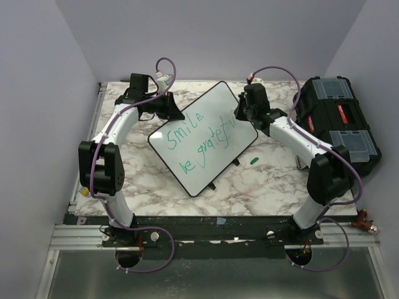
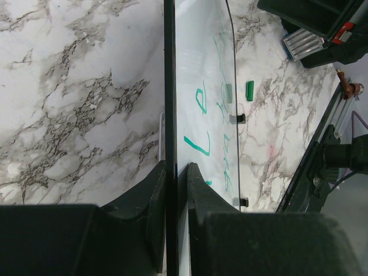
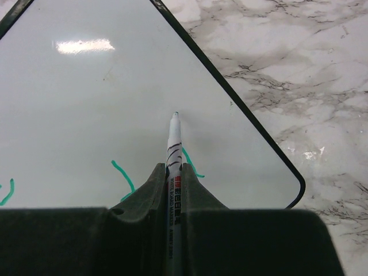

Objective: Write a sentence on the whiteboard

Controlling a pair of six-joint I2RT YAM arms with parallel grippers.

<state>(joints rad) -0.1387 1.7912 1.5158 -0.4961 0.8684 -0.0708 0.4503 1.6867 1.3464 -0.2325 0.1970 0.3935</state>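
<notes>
The whiteboard [image 1: 199, 140] is held up tilted, turned like a diamond, over the marble table, with the green sentence [image 1: 201, 136] reading roughly "Smile be gratefu" in two lines. My left gripper [image 1: 169, 107] is shut on the board's black upper-left frame edge [image 2: 169, 103], one finger on each side. My right gripper [image 1: 244, 111] is shut on a white marker [image 3: 173, 144], its green tip just above the board surface [image 3: 86, 103] near the right corner, by the last green strokes [image 3: 123, 175].
A black toolbox [image 1: 336, 124] stands at the right of the table. A green marker cap [image 1: 254, 160] lies on the marble just right of the board, also in the left wrist view [image 2: 249, 90]. The table's front rail [image 1: 218, 221] runs by the arm bases.
</notes>
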